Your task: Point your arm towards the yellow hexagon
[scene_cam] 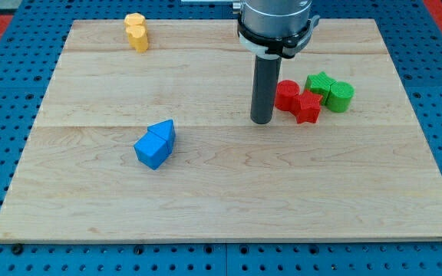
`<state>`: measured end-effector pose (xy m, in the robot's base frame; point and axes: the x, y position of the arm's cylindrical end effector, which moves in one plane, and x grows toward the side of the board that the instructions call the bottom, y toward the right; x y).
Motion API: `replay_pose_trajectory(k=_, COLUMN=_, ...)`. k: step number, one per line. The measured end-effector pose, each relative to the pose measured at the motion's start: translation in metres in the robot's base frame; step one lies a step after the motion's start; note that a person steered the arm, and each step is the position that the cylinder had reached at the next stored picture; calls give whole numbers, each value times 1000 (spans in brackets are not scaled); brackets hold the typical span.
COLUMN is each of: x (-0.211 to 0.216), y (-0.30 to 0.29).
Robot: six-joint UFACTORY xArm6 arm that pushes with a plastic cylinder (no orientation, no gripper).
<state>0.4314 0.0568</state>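
Two yellow blocks stand touching at the view's top left: a yellow hexagon and a second yellow block just below it, whose shape I cannot make out. My tip rests on the board right of centre. It is far to the right of and below the yellow pair. It stands just left of a red cylinder, a small gap apart.
A red star, a green star and a green cylinder cluster right of the red cylinder. A blue triangle and a blue cube touch left of centre. The wooden board lies on a blue pegboard.
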Motion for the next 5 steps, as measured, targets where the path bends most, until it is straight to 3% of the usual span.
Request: replay_pose_trajectory(k=5, x=2, y=-37)
